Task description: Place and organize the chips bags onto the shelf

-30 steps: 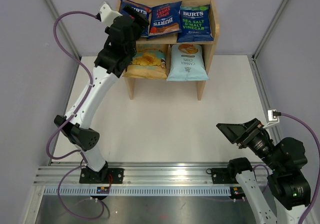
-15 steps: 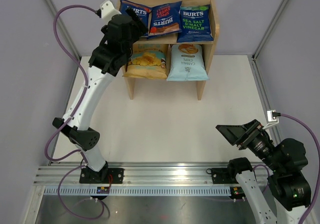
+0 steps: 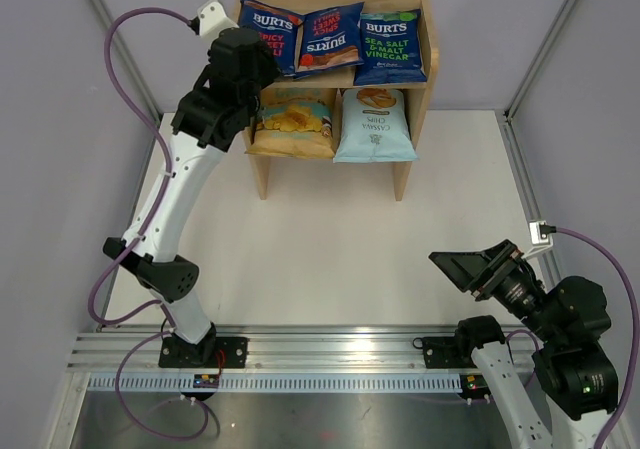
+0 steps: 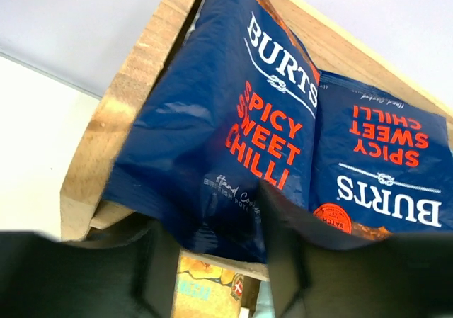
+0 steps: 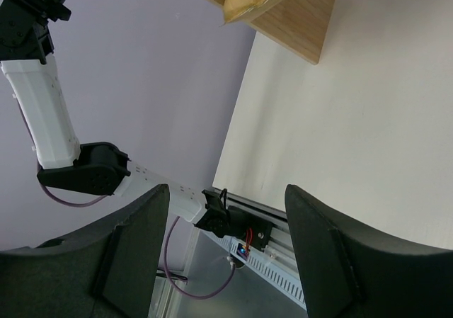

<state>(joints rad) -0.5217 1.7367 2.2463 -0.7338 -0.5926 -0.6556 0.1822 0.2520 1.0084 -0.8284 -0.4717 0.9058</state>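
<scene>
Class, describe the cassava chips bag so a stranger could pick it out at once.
Find the wooden shelf at the table's far edge; its lower tier holds two bags. The cassava bag is the right-hand one: pale blue with a brown top, unlike its yellow-and-teal neighbour and the dark blue bags above.

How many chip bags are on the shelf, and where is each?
5. Upper tier: left blue bag, middle blue bag, right blue bag. Lower tier: yellow bag, pale blue bag. The arm hides the shelf's left end.
</scene>
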